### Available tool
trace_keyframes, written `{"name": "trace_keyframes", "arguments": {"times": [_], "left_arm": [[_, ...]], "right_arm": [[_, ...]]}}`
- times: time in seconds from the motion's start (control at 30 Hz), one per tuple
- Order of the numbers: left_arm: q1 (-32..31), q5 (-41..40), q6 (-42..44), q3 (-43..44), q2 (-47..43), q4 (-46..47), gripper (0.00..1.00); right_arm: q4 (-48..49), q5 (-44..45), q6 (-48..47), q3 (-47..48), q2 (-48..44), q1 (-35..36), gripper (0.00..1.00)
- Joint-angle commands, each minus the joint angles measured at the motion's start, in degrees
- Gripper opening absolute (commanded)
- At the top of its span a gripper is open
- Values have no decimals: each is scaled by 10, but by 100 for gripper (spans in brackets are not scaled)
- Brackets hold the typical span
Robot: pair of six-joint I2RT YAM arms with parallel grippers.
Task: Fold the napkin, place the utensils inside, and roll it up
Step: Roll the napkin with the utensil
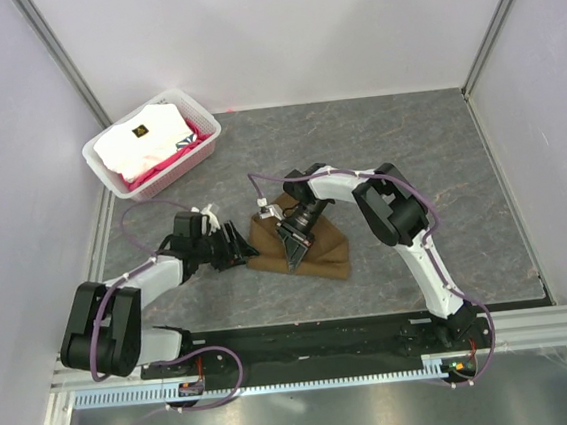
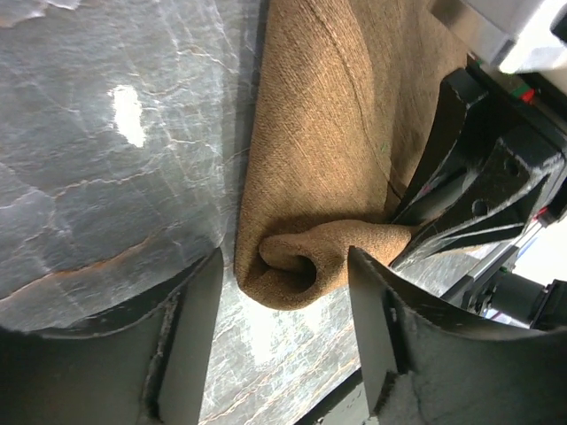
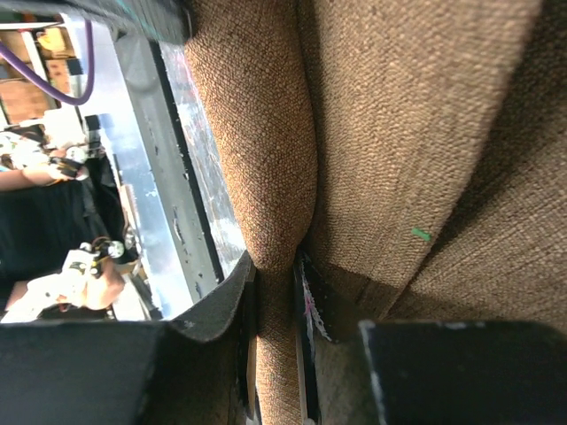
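Note:
The brown napkin (image 1: pixel 319 244) lies folded on the grey table, its near-left edge rolled into a tube. My right gripper (image 1: pixel 295 249) is shut on that rolled edge; the right wrist view shows the cloth (image 3: pixel 266 159) pinched between the two fingers (image 3: pixel 221 310). My left gripper (image 1: pixel 239 247) is open just left of the napkin, its jaws either side of the roll's open end (image 2: pixel 301 266) without touching it. The right gripper's black fingers (image 2: pixel 469 186) show on the far side of the roll. The utensil is hidden.
A white basket (image 1: pixel 207 145) holding white and pink folded cloths stands at the back left. Grey walls close the table on three sides. The arms' black base rail (image 1: pixel 316 340) runs along the near edge.

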Motion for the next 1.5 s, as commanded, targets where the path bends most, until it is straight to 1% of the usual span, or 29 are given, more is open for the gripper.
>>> {"name": "trace_keyframes", "arguments": {"times": [0.0, 0.07, 0.3, 0.33, 0.37, 0.43, 0.53, 0.57, 0.6, 0.63, 0.67, 0.7, 0.73, 0.77, 0.83, 0.87, 0.93, 1.0, 1.07, 1.13, 1.17, 1.2, 1.27, 1.3, 1.33, 1.37, 1.4, 1.43, 1.47], "left_arm": [[-15, 6, 21, 16, 14, 24, 63], [-16, 1, 22, 16, 22, 24, 59], [-20, -18, 25, 25, 37, 25, 49], [-20, -19, 26, 25, 42, 25, 46], [-20, -20, 26, 27, 45, 22, 41], [-21, -21, 29, 33, 57, 20, 38], [-24, -22, 33, 41, 69, 10, 25], [-24, -23, 35, 43, 75, 6, 19], [-25, -24, 34, 46, 79, -1, 16], [-25, -24, 34, 47, 79, -2, 13], [-26, -25, 35, 50, 84, -6, 9], [-27, -27, 36, 56, 87, -6, 8], [-27, -29, 39, 60, 88, -30, 5], [-27, -29, 41, 62, 92, -36, 2], [-28, -27, 41, 69, 100, -48, 2], [-28, -25, 42, 72, 103, -52, 2], [-29, -19, 44, 82, 116, -63, 2], [-29, -17, 46, 92, 125, -75, 2], [-29, -16, 47, 98, 133, -85, 2], [-29, -16, 48, 108, 138, -95, 2], [-29, -16, 47, 111, 140, -106, 2], [-29, -18, 48, 119, 141, -114, 2], [-29, -20, 48, 129, 145, -130, 2], [-29, -19, 50, 140, 148, -146, 2], [-29, -16, 52, 147, 153, -154, 2], [-29, -15, 53, 156, 158, -162, 2], [-29, -11, 54, 161, 161, -169, 2], [-29, -8, 54, 163, 166, -174, 2], [-29, -6, 55, 169, 167, -176, 2]], "right_arm": [[3, 56, -52, 10, 43, -5, 15], [0, 52, -54, 12, 48, -5, 14], [-7, 50, -59, 13, 51, -8, 14], [-6, 49, -59, 13, 51, -8, 14], [-5, 49, -59, 13, 51, -8, 14], [-5, 48, -59, 15, 51, -8, 14], [-4, 48, -58, 18, 45, -8, 16], [-1, 49, -56, 18, 40, -8, 16], [2, 50, -53, 18, 36, -7, 17], [8, 56, -49, 17, 31, -8, 22], [21, 64, -34, 16, 19, -8, 23], [31, 71, -25, 12, 11, -8, 24], [45, 80, -11, 8, 2, -8, 29], [75, 106, 16, 4, -21, -8, 32], [107, 130, 41, -14, -49, -8, 35], [133, 144, 60, -20, -76, -8, 37], [154, 164, 75, -34, -103, -8, 43], [191, 202, 96, -57, -147, -5, 48], [232, 226, 104, -75, -194, -4, 51], [264, 285, 113, -115, -227, 6, 56], [293, 311, 110, -130, -260, 13, 58], [306, 374, 107, -160, -276, 37, 61], [342, 440, 91, -188, -317, 71, 62], [358, 483, 88, -221, -330, 111, 62], [374, 554, 80, -240, -353, 132, 63], [407, 596, 79, -275, -362, 152, 63], [424, 627, 78, -292, -371, 188, 64], [449, 669, 75, -306, -384, 203, 64], [459, 693, 74, -328, -387, 218, 64]]}}
